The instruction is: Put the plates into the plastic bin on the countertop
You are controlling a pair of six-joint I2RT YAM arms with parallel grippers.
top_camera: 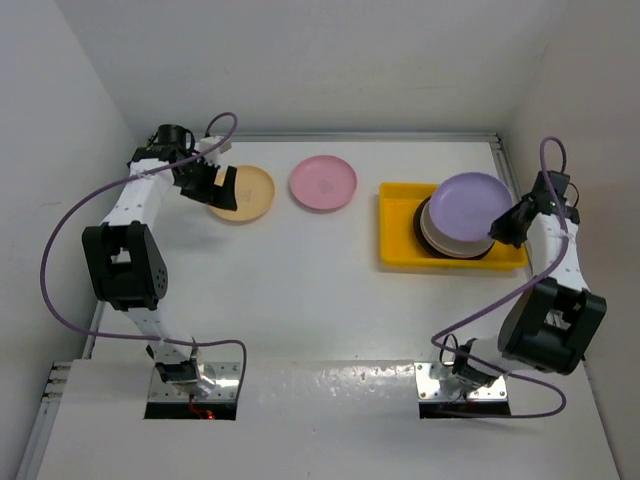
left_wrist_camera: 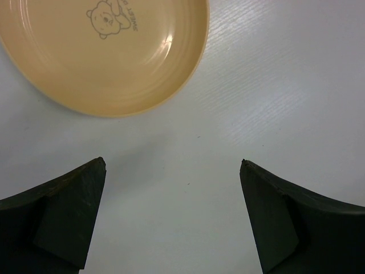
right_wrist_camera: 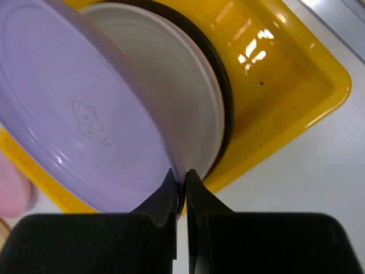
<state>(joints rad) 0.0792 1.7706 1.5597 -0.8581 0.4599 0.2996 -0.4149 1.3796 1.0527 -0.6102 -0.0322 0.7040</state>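
The right pincer (right_wrist_camera: 182, 176) is clamped on the rim of the purple plate (right_wrist_camera: 85, 114). The plate tilts over a stack of plates (right_wrist_camera: 177, 80) in the yellow bin (top_camera: 395, 250), at the right of the desk (top_camera: 300, 290). The left pincer (left_wrist_camera: 173, 165) gapes wide, holding nothing, just beside the orange plate (left_wrist_camera: 108, 57) at far left. The pink plate (top_camera: 323, 183) lies between that one and the bin.

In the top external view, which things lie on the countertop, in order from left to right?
Yellow-orange plate → pink plate → yellow plastic bin.
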